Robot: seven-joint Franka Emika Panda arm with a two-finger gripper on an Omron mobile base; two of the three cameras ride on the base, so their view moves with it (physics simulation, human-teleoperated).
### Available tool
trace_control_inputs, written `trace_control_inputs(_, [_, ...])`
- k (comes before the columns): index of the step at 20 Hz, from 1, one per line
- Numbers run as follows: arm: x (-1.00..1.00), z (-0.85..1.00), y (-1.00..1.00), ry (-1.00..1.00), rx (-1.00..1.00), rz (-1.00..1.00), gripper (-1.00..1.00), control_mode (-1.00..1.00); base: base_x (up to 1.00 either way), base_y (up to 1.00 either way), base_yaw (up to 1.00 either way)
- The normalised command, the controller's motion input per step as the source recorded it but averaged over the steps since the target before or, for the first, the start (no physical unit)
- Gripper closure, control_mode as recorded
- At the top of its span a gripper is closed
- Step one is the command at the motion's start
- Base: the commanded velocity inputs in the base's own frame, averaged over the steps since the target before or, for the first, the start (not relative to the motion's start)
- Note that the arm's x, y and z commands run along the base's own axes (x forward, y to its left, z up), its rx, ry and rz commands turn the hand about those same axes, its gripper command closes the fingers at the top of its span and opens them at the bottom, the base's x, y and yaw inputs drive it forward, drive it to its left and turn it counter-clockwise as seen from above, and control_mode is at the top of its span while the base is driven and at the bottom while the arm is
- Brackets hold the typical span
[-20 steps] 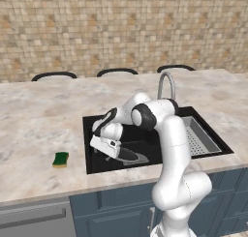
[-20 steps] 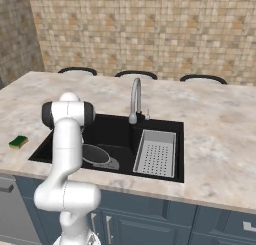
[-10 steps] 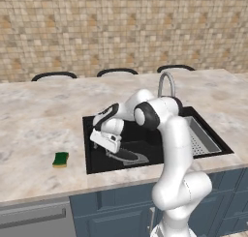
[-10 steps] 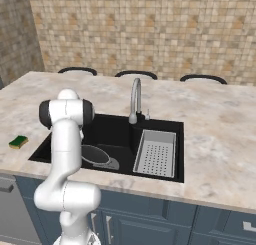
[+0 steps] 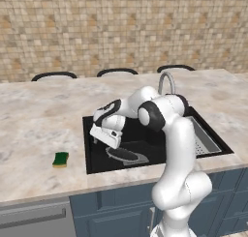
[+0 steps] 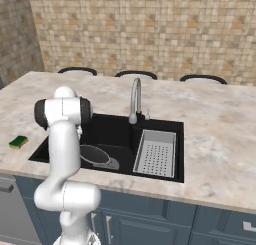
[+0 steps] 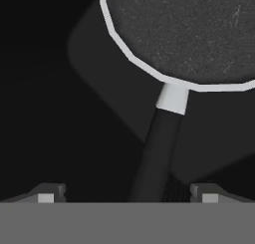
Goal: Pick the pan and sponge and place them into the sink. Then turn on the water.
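The round, shallow black frying pan with a greyish rim (image 5: pixel 127 155) lies tilted in the large rectangular black recessed sink (image 5: pixel 145 138), in its left half (in the right base view it sits just beside the grey perforated drainer tray (image 6: pixel 155 153)). In the hand view the pan (image 7: pixel 194 31) fills the upper right, and its short dark handle (image 7: pixel 157 153) runs down toward the camera between the two finger tips.

Compared with a second ago, the tool (image 5: pixel 105 137) has risen a little, so it now hangs clear above the pan; the pan itself has not moved. The small green-topped sponge with a yellow underside (image 5: pixel 60 159) stays where it was on the marbled beige worktop (image 5: pixel 38 129), to the left of the sink and well apart from it.

The white arm bends forward from its base, its elbow high over the sink's front edge, the forearm reaching left and the hand pointing down into the basin. The tool is released, its jaws spread wide with nothing between them but the handle below, untouched. The tall curved silver faucet (image 6: pixel 134 101) stands behind the sink.
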Motion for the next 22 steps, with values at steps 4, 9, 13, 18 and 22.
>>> trace_control_inputs(4, [-0.36, 0.52, -0.02, -0.04, 0.04, -0.02, -1.00, -1.00, 0.00, 0.00, 0.00])
trace_control_inputs(9, [-0.42, 0.59, 0.00, -0.06, 0.02, 0.01, -1.00, -1.00, 0.00, 0.00, 0.00])
trace_control_inputs(13, [-0.39, 0.62, 0.02, -0.04, -0.02, 0.06, -1.00, -1.00, 0.00, 0.00, 0.00])
trace_control_inputs(18, [-0.36, 0.55, 0.04, 0.00, -0.07, 0.08, -1.00, -1.00, 0.00, 0.00, 0.00])
trace_control_inputs(22, [-0.35, 0.47, 0.12, 0.00, -0.09, 0.12, -1.00, -1.00, 0.00, 0.00, 0.00])
